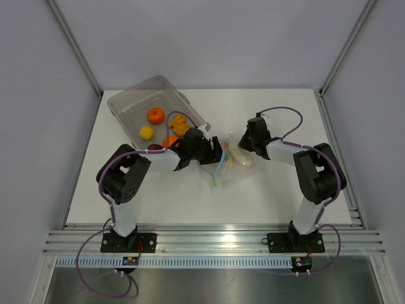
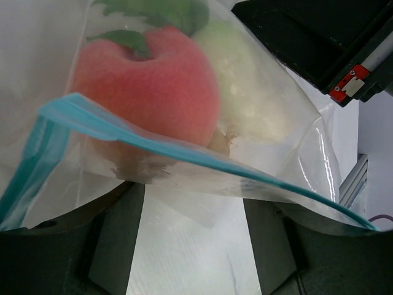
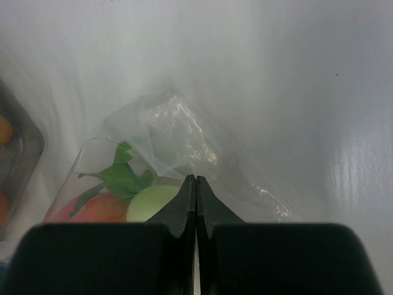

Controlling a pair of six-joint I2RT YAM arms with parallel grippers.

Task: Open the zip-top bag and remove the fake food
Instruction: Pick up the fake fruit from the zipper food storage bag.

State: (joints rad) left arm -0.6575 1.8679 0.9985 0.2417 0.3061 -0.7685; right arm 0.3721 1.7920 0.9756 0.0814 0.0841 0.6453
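Seen from above, a clear tub [image 1: 136, 101] sits at ten o'clock on the white table [image 1: 285, 190]. It holds toy food: an orange pumpkin [image 1: 155, 115], a yellow piece [image 1: 147, 132] and a lumpy yellow-orange piece [image 1: 180, 123]. At the tub's six o'clock edge are an orange piece [image 1: 169, 140] and a purple piece [image 1: 154, 147], both partly hidden by the left arm.

Just right of the tub, the left gripper [image 1: 204, 147] points toward three o'clock at the zip end of the bag [image 1: 231, 161], which lies near the table's centre. Its fingers [image 2: 116, 233] stand wide apart, released, and the blue zip strip [image 2: 184, 150] runs across above them.

Inside the bag a toy peach [image 2: 147, 86] with green leaves [image 2: 153, 12] rests against a pale round toy [image 2: 245, 80] at its two o'clock.

The right gripper [image 1: 244, 145] meets the bag's other end from three o'clock, clenched tip to tip. Whether any film is caught between the tips cannot be told. Its black body carries a small red and white tag [image 2: 349, 85], too small to read.
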